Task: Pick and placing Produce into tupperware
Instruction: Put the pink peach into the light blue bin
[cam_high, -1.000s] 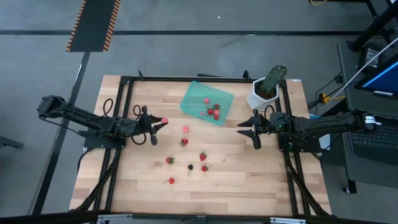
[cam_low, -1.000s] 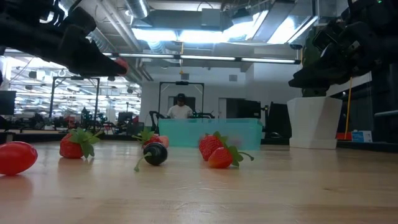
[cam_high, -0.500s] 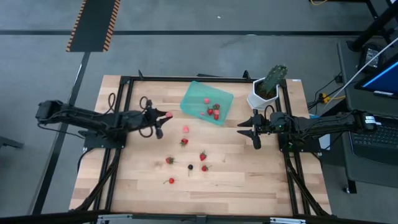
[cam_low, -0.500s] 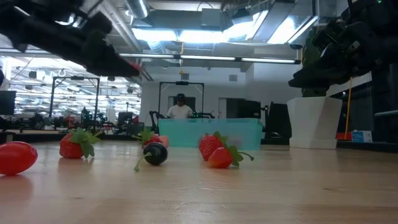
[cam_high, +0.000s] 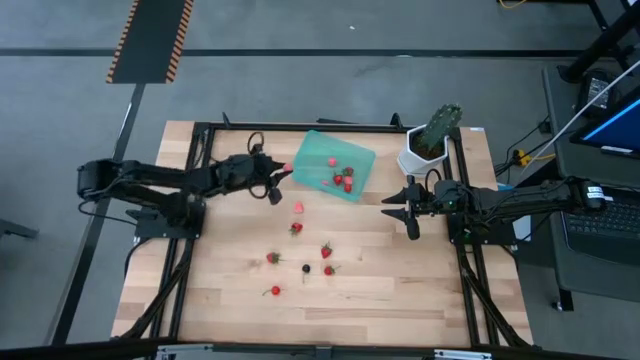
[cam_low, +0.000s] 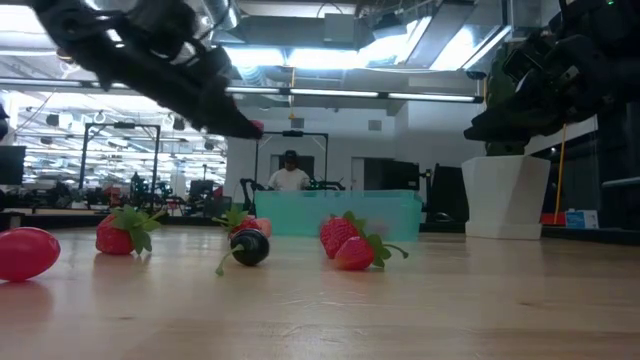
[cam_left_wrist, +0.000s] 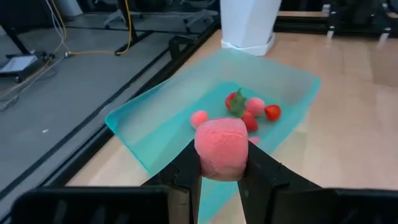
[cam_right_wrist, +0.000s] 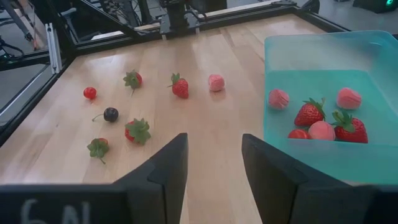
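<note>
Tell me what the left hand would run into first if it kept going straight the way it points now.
Most likely the tupperware. The left hand, shut on a pale pink berry, points over the container's near rim, so the rim or the berries inside come first. Depth is unclear; it may pass above the rim.

A robotics lab or workshop: a wooden table (cam_high: 240, 310) in a black metal frame (cam_high: 300, 128) stands on grey concrete with hazard-striped floor marking (cam_high: 150, 40), and behind it are strip lights (cam_low: 330, 96), more rigs and a person (cam_low: 290, 176) (standing at a workstation).
</note>
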